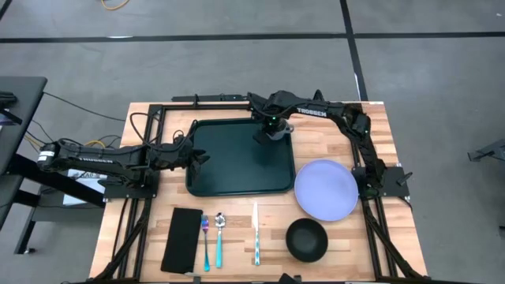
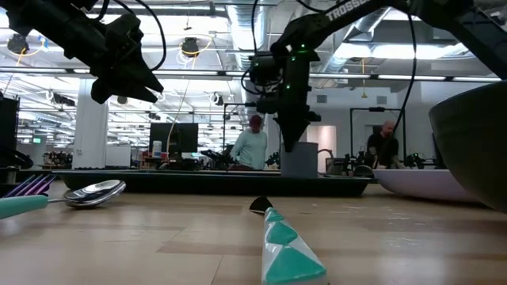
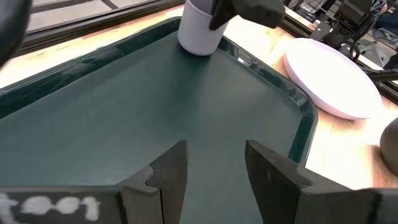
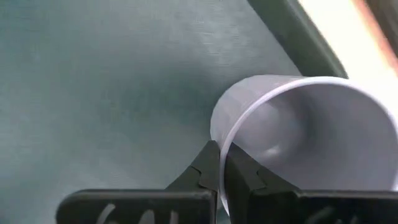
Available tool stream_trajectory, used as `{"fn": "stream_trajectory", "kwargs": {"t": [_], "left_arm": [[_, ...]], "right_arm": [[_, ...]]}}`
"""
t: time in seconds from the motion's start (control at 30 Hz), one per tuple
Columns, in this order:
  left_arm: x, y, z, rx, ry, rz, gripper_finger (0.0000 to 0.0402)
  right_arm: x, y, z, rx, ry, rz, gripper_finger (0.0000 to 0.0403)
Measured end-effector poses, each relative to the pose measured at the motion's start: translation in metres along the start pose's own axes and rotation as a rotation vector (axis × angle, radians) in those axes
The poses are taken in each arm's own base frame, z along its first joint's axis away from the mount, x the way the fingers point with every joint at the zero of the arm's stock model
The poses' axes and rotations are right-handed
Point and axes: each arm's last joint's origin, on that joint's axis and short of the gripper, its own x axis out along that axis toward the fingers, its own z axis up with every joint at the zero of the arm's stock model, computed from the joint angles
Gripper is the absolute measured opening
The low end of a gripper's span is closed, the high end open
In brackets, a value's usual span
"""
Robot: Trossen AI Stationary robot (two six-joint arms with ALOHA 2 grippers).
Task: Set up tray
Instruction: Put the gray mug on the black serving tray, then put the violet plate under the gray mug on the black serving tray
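Note:
The dark green tray point(image 1: 237, 162) lies flat on the wooden table, also seen in the left wrist view point(image 3: 124, 118). A pale cup point(image 1: 278, 132) stands upright in the tray's far right corner point(image 3: 200, 31) point(image 2: 299, 161). My right gripper point(image 1: 271, 126) point(image 4: 222, 163) reaches over from the table's right and is shut on the cup point(image 4: 298, 137). My left gripper point(image 1: 199, 156) point(image 3: 214, 165) hovers open above the tray's left part, touching nothing. My right gripper pinches the cup's rim point(image 4: 231, 140) between its two fingers, one inside the cup and one outside. The fingers come from above, pointing down. The cup is upright, its base point(image 3: 198, 51) down on the tray's floor by the far right corner.
Right of the tray lies a lavender plate point(image 1: 326, 189) point(image 3: 333, 78), and a black bowl point(image 1: 306, 239) stands near it. Along the near edge lie a knife point(image 1: 256, 233), a spoon point(image 1: 220, 235), a fork point(image 1: 205, 241) and a black napkin point(image 1: 181, 237). People stand in the room behind.

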Motion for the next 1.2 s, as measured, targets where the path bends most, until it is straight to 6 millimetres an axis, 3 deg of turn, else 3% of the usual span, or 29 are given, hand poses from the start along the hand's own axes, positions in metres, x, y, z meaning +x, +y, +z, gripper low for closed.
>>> {"fn": "stream_trajectory", "kwargs": {"t": [0.4, 0.77, 1.0, 1.2], "left_arm": [[0.000, 0.000, 0.000, 0.001, 0.002, -0.002, 0.0149], [0.000, 0.000, 0.000, 0.002, 0.001, -0.001, 0.0149], [0.000, 0.000, 0.000, 0.006, -0.001, 0.002, 0.0149], [0.000, 0.000, 0.000, 0.012, -0.001, 0.002, 0.0149]], "right_arm": [[0.003, -0.005, 0.002, -0.008, -0.011, -0.043, 0.0024], [-0.004, -0.001, 0.003, -0.034, -0.052, -0.078, 0.0122], [-0.045, 0.003, 0.009, -0.041, -0.111, -0.097, 0.0175], [-0.097, 0.029, -0.007, 0.032, -0.066, -0.032, 0.0195]]}}
